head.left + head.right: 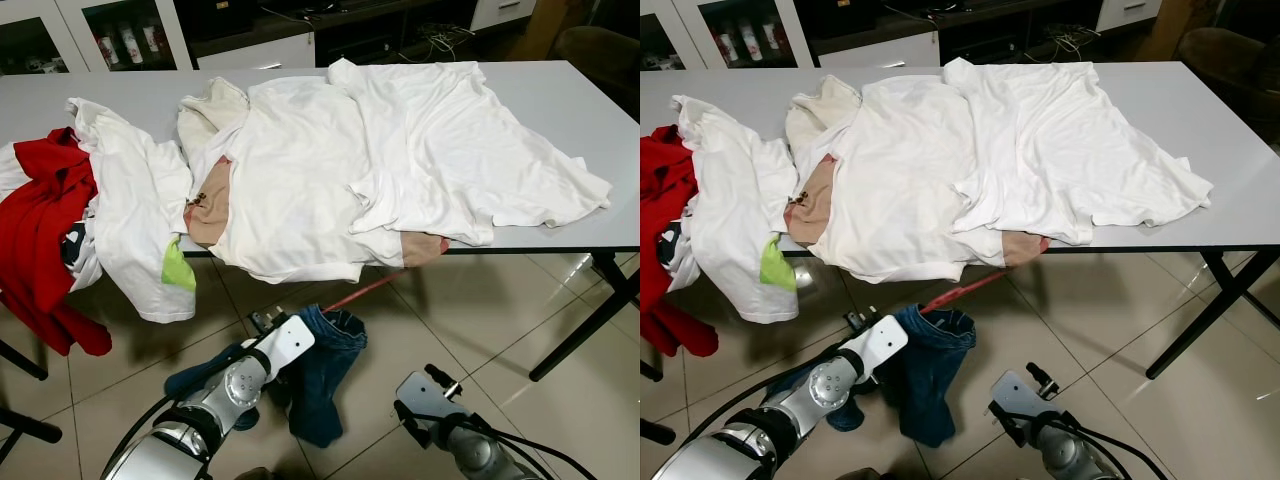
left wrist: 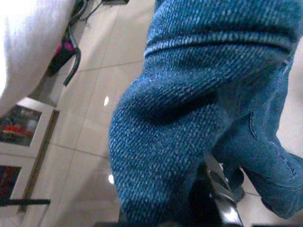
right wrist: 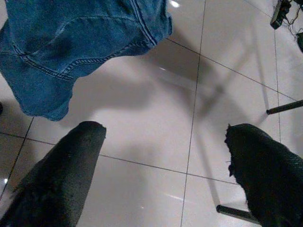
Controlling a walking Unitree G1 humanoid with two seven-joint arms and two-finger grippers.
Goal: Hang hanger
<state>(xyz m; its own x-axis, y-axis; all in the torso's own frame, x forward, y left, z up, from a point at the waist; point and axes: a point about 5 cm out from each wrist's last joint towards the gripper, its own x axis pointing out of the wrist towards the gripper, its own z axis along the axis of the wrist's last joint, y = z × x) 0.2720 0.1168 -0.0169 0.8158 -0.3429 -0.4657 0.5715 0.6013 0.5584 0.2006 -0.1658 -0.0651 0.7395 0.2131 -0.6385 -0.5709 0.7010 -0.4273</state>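
while the head camera looks down over a white table (image 1: 560, 90), a heap of white shirts (image 1: 400, 160) covers most of its top, with a red garment (image 1: 45, 230) draped off the robot's left end and a beige cloth (image 1: 210, 215) showing under the shirts at the near edge. a lime green tag (image 1: 178, 268) hangs from a white shirt on the left. below the table edge the left gripper (image 1: 262, 322) is raised in front of the robot, with blue jeans (image 1: 325, 375) bunched just beside and below it; a thin red rod (image 1: 365, 290), perhaps part of the hanger, slants from the jeans up toward the table edge. whether those fingers are clamped or apart cannot be told from here. the right gripper (image 1: 425, 392) sits low over the tiled floor (image 1: 480, 320), to the right of the jeans.

from the left wrist, blue denim (image 2: 189, 109) lies close across the lens, hiding the fingers, so their state cannot be told; pale floor tiles show beside it.

from the right wrist, the two black fingers (image 3: 61, 175) stand wide apart with nothing between them, above glossy tiles, and the jeans hang near the left finger, apart from it.
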